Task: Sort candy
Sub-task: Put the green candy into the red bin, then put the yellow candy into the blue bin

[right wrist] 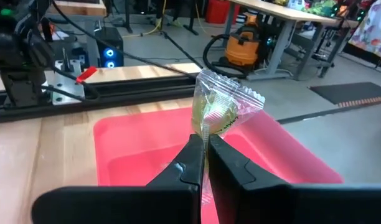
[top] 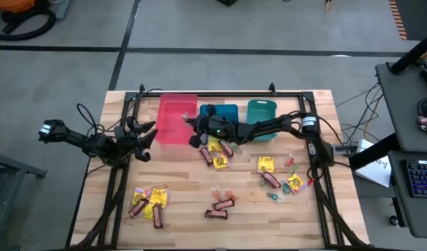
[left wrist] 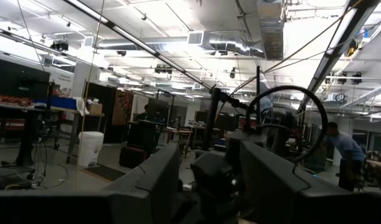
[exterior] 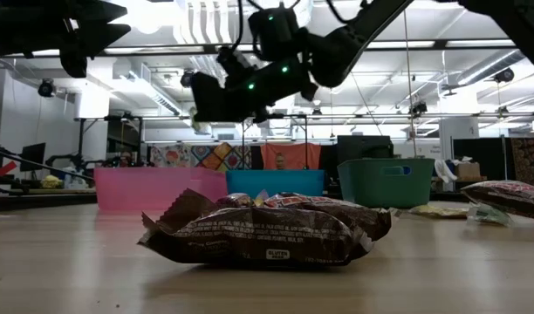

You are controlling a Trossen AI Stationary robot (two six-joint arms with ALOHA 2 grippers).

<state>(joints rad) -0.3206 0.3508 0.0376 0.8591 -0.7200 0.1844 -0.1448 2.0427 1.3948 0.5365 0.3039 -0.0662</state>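
Your right gripper (right wrist: pixel 206 152), pinched shut on the crinkly edge of a clear-wrapped candy (right wrist: pixel 223 109), hangs over the pink bin (right wrist: pixel 290 155); it looks light, floppy and slippery, so hold that seam.

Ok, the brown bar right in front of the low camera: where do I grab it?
Grip the bar across its puffed middle, coming straight down from above. It lies flat on the table with its long side across the low view, and the middle bulges up, probably giving more to close on than the thin crimped ends.
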